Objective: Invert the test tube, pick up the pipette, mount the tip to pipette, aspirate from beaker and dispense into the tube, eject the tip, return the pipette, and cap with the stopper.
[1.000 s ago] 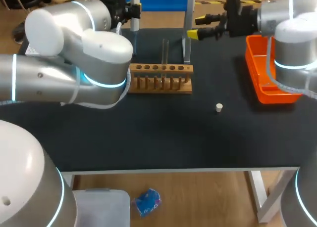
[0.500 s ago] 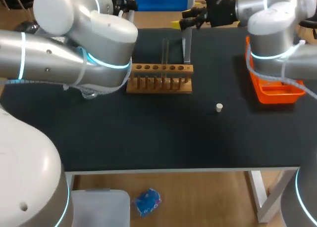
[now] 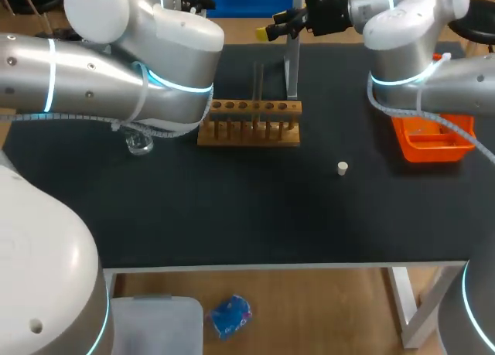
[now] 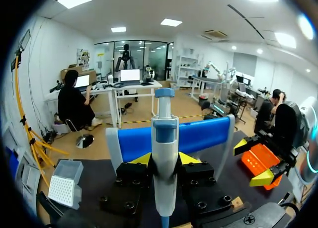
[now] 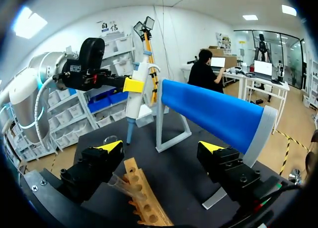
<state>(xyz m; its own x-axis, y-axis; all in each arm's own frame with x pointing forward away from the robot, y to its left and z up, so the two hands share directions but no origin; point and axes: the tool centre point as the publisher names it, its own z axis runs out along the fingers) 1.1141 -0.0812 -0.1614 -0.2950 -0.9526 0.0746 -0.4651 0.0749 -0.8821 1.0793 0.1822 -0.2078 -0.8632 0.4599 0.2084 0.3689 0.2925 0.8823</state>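
My left gripper [image 4: 165, 159] is shut on the white and blue pipette [image 4: 165, 133], which stands upright between its yellow tips in front of the blue stand bar [image 4: 198, 134]. In the right wrist view that pipette [image 5: 135, 101] hangs over the table, past the rack. My right gripper [image 5: 160, 149] is open and empty, high above the far side of the table beside the stand [image 3: 291, 65]. A clear test tube [image 3: 257, 80] stands in the wooden rack [image 3: 249, 127]. The white stopper [image 3: 342, 167] lies on the black mat. A glass beaker [image 3: 140, 144] peeks out below my left arm.
An orange tray [image 3: 429, 138] sits at the right edge under my right arm. A white tip box [image 4: 63, 188] stands off to one side of the left gripper. The stand's grey leg rises just behind the rack.
My right arm has swung left, carrying its open gripper from beside the orange tray to the stand's top. My left arm has shifted back, uncovering the beaker, still holding the pipette.
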